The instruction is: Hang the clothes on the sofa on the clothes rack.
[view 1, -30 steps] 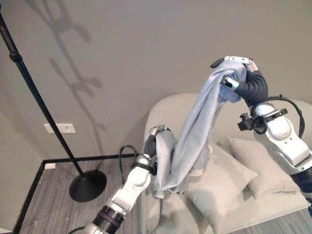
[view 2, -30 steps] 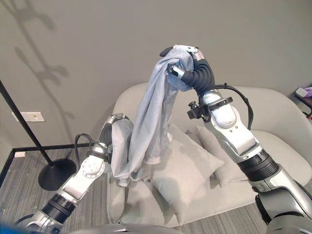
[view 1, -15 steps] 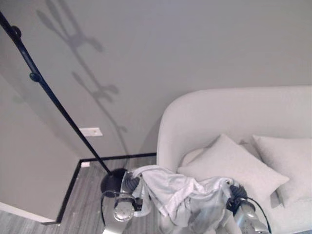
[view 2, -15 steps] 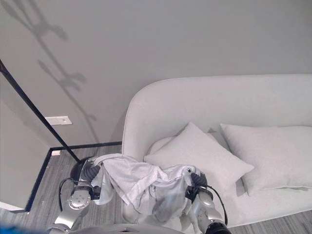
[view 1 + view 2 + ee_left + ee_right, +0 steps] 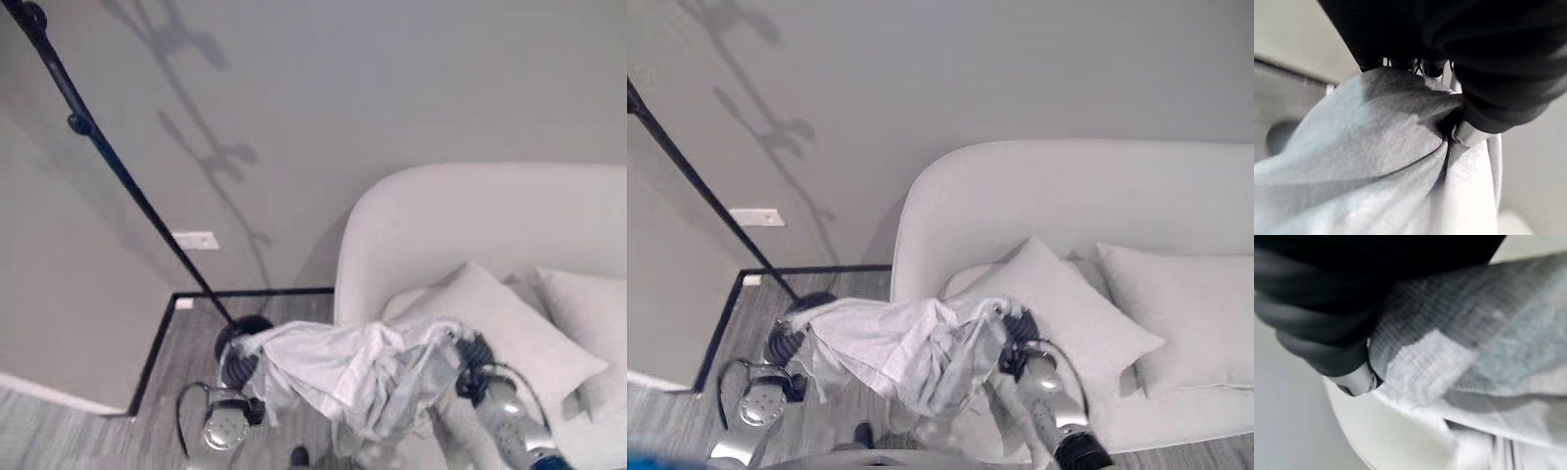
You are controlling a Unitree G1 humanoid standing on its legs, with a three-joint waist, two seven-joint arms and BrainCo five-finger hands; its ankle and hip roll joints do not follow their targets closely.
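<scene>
- I hold the pale grey garment (image 5: 343,367) stretched between my two hands, low in front of me, off the sofa (image 5: 490,225) and above the floor (image 5: 186,333).
- My left hand (image 5: 235,364) is at the garment's left end; the cloth drapes over it, and in the left wrist view the fabric bunches into the hand (image 5: 1469,125), pinched against the dark cover.
- My right hand (image 5: 470,354) is at the garment's right end, just in front of the sofa's seat edge; in the right wrist view the cloth (image 5: 1459,357) is gathered tightly in its grip (image 5: 1347,377).
- The cloth sags in loose folds between the hands, with a lower fold hanging down near the middle.
- The clothes rack (image 5: 108,162), a thin black pole with small knobs, slants from the upper left corner down to its round dark base (image 5: 245,328) on the floor, just behind my left hand.
- The rack stands in the corner beside the sofa's left end, apart from the garment.
- Two light cushions (image 5: 1068,313) lie on the sofa seat, to the right of my right hand.
- A white wall outlet (image 5: 196,240) sits low on the wall near the rack's pole.
</scene>
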